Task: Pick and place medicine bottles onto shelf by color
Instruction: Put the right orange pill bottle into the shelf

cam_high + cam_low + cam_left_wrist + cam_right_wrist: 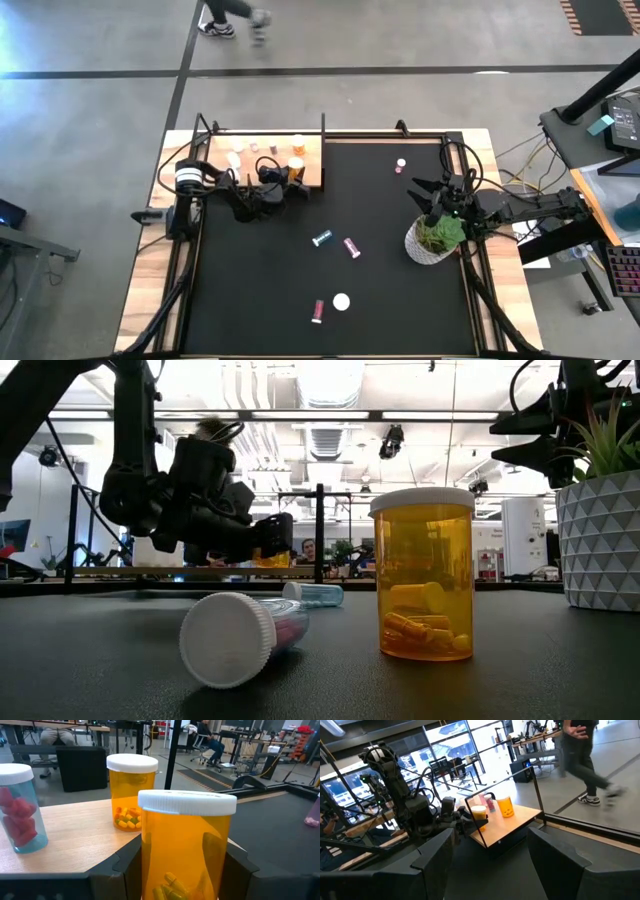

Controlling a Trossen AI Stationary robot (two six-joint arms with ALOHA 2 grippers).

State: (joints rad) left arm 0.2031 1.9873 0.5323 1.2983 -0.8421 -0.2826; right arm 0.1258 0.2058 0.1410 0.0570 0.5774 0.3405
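The shelf (312,172) is a pale wood board at the mat's far left and carries several small bottles, white, pink and orange. At its near right corner my left gripper (288,178) is shut on an upright orange bottle with a white cap (185,835). Behind it on the shelf (75,855) stand a second orange bottle (131,790) and a blue-teal one (17,810). My right gripper (432,190) hangs open and holds nothing, above the plant pot (432,242). Loose bottles lie on the mat: teal (322,238), pink (352,247), pink (318,311). My left gripper pinches the orange bottle's body below the cap, on its two opposite side walls (150,865), between its two fingers (127,865). The fingers run level, slanting in from the near left. The bottle stands upright; its base is hidden, so I cannot tell whether it rests on the shelf.
An upright orange bottle (422,575) and a pink one lying on its side (240,635) sit near the mat's near edge. A pink bottle (401,165) stands at the far right. A black post (323,150) rises at the shelf's right edge. A person walks beyond the table.
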